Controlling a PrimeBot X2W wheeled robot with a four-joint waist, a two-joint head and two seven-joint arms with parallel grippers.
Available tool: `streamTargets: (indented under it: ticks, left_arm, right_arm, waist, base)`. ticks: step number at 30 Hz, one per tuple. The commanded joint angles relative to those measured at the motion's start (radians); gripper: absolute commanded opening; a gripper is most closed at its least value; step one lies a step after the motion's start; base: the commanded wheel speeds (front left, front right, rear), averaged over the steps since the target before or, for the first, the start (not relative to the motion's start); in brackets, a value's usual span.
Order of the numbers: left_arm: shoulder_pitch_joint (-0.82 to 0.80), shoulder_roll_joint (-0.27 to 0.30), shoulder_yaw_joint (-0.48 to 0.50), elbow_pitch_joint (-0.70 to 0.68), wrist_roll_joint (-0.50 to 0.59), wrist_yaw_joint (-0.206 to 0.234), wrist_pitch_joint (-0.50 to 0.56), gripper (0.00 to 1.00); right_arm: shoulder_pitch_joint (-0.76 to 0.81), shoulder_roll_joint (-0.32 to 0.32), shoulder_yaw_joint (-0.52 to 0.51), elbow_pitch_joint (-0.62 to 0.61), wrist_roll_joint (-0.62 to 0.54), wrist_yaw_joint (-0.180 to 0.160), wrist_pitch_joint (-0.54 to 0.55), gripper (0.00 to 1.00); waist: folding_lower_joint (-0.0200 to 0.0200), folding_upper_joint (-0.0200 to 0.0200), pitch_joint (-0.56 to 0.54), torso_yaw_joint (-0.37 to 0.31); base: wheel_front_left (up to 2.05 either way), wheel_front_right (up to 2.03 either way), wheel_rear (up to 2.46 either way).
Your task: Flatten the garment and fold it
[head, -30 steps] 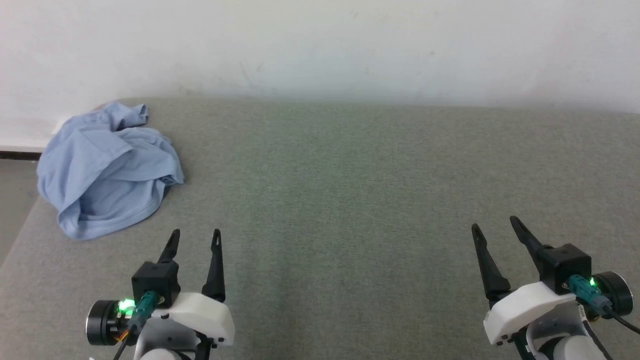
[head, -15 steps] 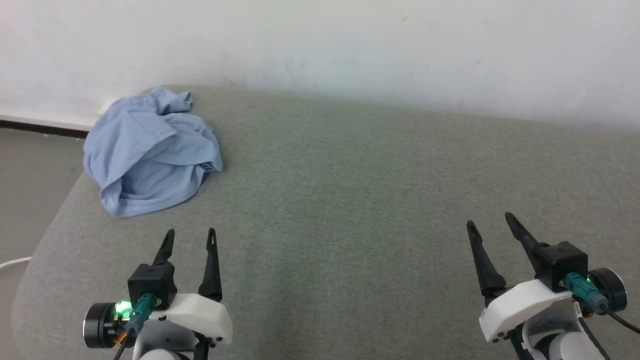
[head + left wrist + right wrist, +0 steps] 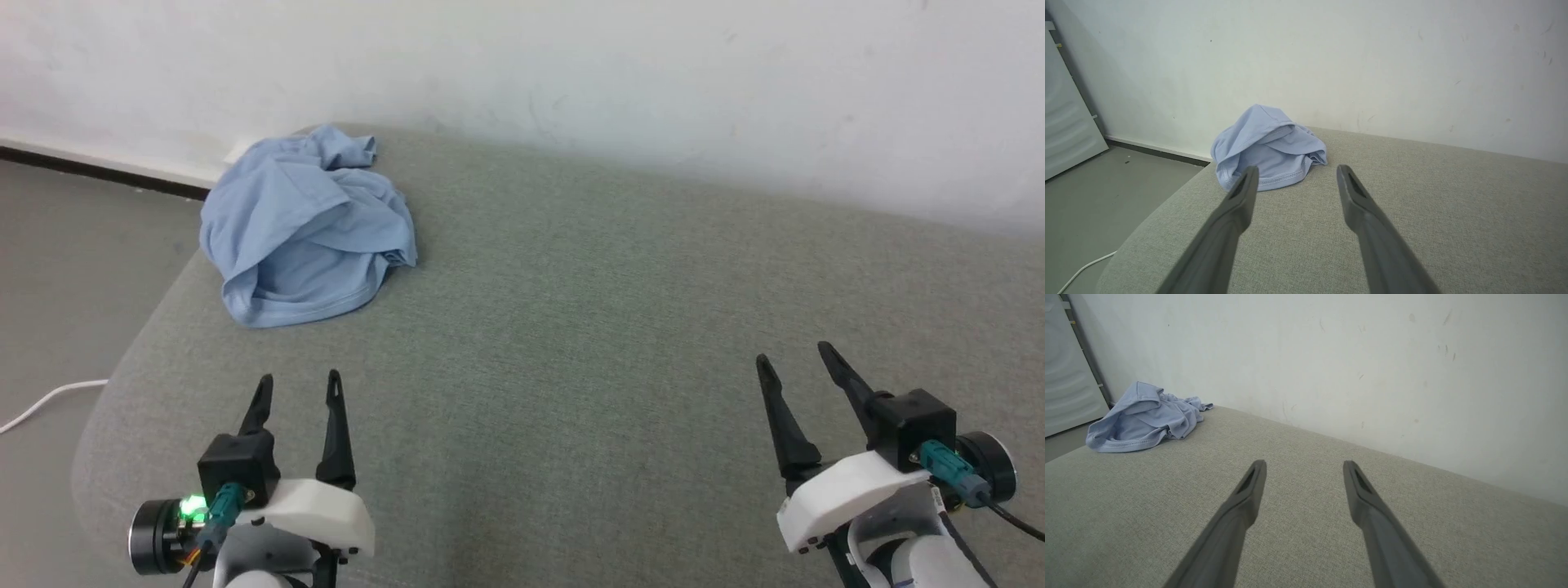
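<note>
Crumpled light blue cotton garment [image 3: 302,229], far left corner of grey fabric surface [image 3: 588,327]; left pincer [image 3: 299,378], right pincer [image 3: 793,354]: open, empty.

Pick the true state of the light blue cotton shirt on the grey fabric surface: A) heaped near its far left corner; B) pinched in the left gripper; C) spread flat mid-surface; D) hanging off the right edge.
A: the light blue shirt lies bunched by that corner, apart from the open left gripper.
</note>
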Motion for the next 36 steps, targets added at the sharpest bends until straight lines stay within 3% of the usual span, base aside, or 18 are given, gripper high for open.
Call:
streamTargets:
  ticks: [1,36]
  left_arm:
    - [0.001,0.011,-0.003,0.003,-0.011,0.010,-0.012,1.00]
    - [0.014,0.043,-0.034,0.023,-0.073,0.101,-0.078,1.00]
  right_arm:
    - [-0.013,0.002,0.002,0.004,0.007,-0.001,-0.010,1.00]
    - [-0.046,0.003,0.021,0.042,0.029,-0.001,-0.051,1.00]
  waist:
    - [0.0000,0.0000,0.000,0.015]
    - [0.0000,0.0000,-0.001,0.174]
  base:
    - [0.00,0.00,0.00]
    - [0.00,0.00,0.00]
